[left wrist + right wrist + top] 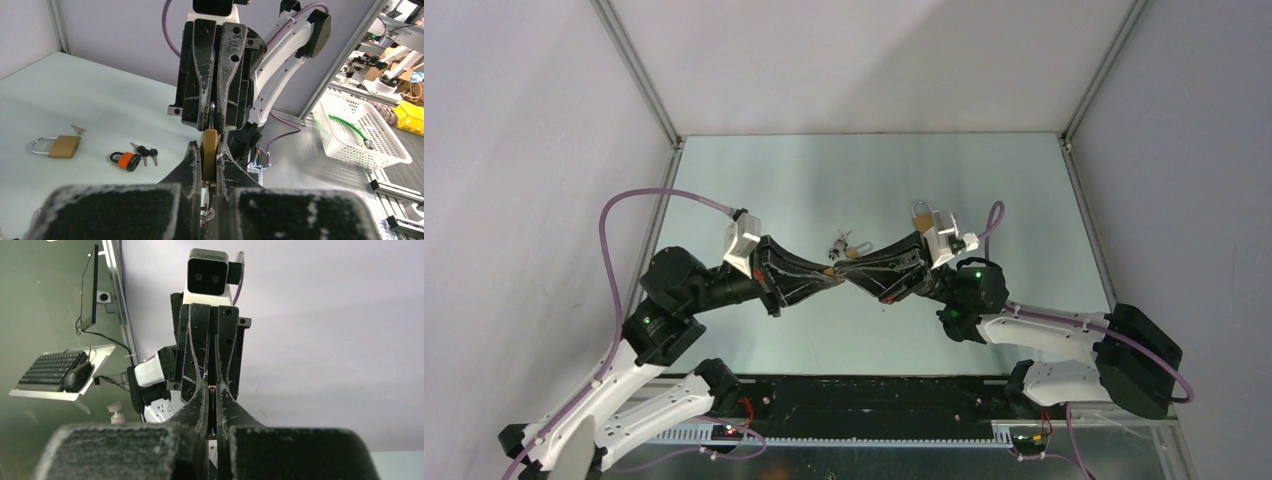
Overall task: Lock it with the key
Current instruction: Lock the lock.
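My left gripper (210, 146) is shut on a small brass padlock (210, 150), held edge-on between its fingers above the table. My right gripper (212, 388) faces it tip to tip and is shut on a thin silver key head (212, 407). In the top view the left gripper (827, 273) and the right gripper (856, 276) meet at the table's middle. The key's blade and the keyhole are hidden between the fingertips.
A second brass padlock (62, 146) with a key (77, 130) lies on the table, also in the top view (921, 213). An orange and black padlock (127, 161) with black keys (147, 151) lies nearby. A white basket (365, 130) stands off the table.
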`<state>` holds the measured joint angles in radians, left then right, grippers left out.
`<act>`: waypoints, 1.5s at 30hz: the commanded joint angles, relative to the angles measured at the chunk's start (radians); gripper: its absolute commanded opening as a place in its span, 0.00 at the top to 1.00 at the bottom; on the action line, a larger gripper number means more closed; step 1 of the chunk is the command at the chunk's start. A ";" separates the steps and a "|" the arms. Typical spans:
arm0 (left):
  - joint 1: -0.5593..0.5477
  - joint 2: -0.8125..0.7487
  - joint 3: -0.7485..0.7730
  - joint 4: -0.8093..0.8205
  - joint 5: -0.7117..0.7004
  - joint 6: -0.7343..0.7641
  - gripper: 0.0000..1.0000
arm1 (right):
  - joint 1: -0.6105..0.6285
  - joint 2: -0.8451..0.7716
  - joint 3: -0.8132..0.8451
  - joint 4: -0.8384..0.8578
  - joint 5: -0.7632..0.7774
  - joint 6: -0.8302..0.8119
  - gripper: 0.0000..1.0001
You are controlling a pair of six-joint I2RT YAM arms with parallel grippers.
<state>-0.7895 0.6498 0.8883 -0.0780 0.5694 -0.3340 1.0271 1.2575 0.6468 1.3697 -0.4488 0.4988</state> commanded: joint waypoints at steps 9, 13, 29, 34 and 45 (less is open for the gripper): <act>0.000 0.169 0.013 0.323 -0.259 -0.046 1.00 | 0.146 0.235 -0.046 -0.076 -0.286 0.136 1.00; 0.000 0.185 0.005 0.371 -0.302 -0.070 1.00 | 0.163 0.267 -0.040 -0.053 -0.277 0.150 1.00; 0.000 0.184 -0.078 0.518 -0.433 -0.156 1.00 | 0.178 0.333 -0.026 0.042 -0.248 0.212 1.00; 0.011 0.161 -0.093 0.507 -0.420 -0.128 1.00 | 0.136 0.303 -0.036 0.040 -0.241 0.253 1.00; 0.131 0.055 -0.191 0.305 -0.257 -0.096 1.00 | -0.126 -0.076 -0.084 -0.404 -0.162 0.210 0.58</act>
<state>-0.7319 0.6910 0.7044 0.1665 0.4095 -0.5007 0.9180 1.2732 0.5949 1.3319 -0.3382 0.7437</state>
